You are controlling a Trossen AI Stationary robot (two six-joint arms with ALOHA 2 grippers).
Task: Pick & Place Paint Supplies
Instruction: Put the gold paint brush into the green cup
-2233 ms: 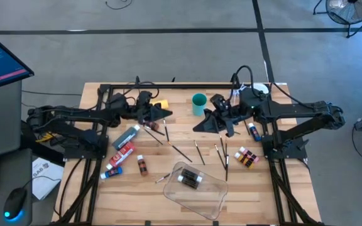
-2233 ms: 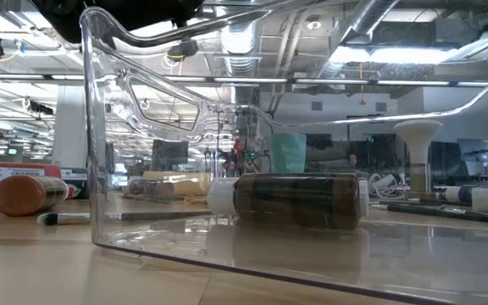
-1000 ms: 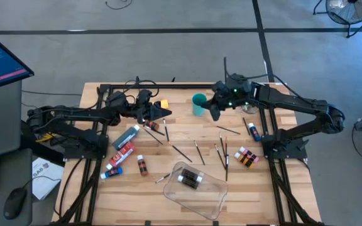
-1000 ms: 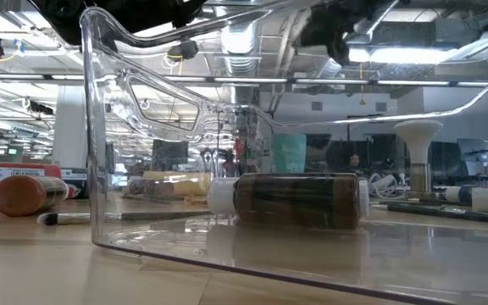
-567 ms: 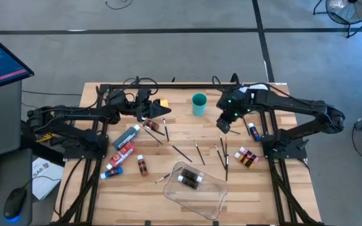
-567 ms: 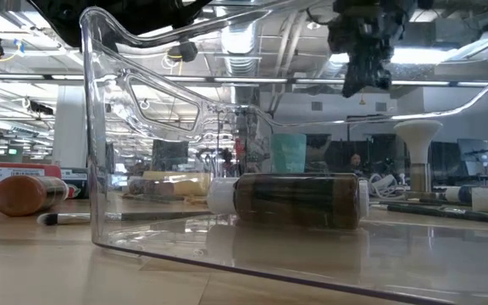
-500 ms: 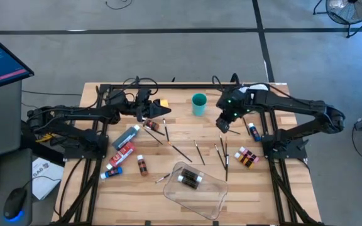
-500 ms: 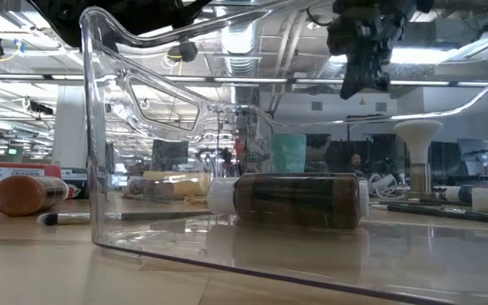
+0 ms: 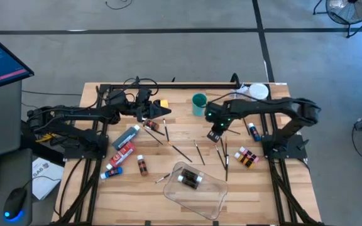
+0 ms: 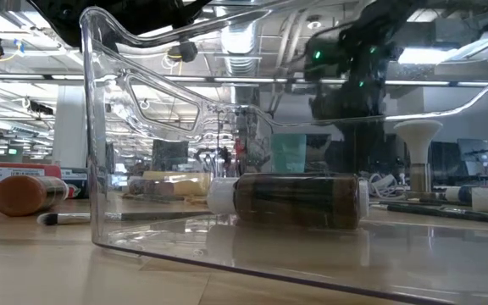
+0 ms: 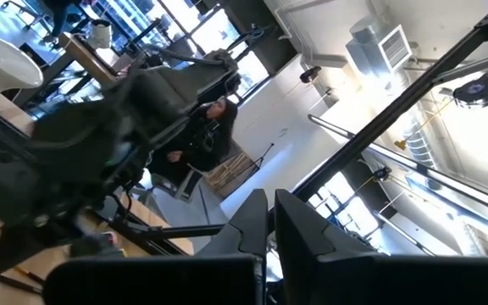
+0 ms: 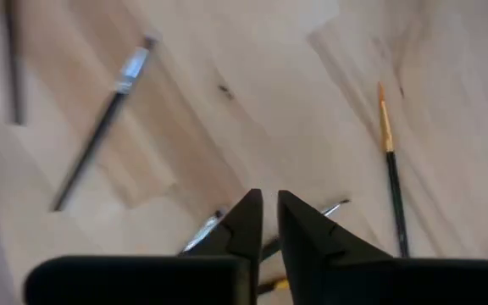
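High view: the right gripper (image 9: 215, 134) has swung away from the cup (image 9: 198, 103) and come down to centre frame, over the loose brushes (image 9: 222, 154) lying just right of centre. A second ago it stood up by the cup; now it points at the table. The left gripper (image 9: 166, 112) waits at upper left of centre, unmoved, near the yellow bottle (image 9: 161, 104). The tubes (image 9: 123, 150) lie at lower left, and the tray (image 9: 197, 188) at bottom centre already holds two paint bottles (image 9: 190, 179).

Low view: the right arm, which hung high at upper right a moment ago, now fills the upper right behind the tray wall (image 10: 96, 127); a bottle (image 10: 295, 200) lies inside, at centre.

Left wrist view: the left fingers (image 11: 248, 222) are pressed together, holding nothing.

Right wrist view: the right fingers (image 12: 246, 222) stand a narrow slit apart with nothing between them, just over brush tips (image 12: 337, 207) at bottom centre; another brush (image 12: 391, 180) lies at right and one (image 12: 100, 123) at upper left.

I judge that a brush is the next pick; the fingers seem to be starting to part for it.
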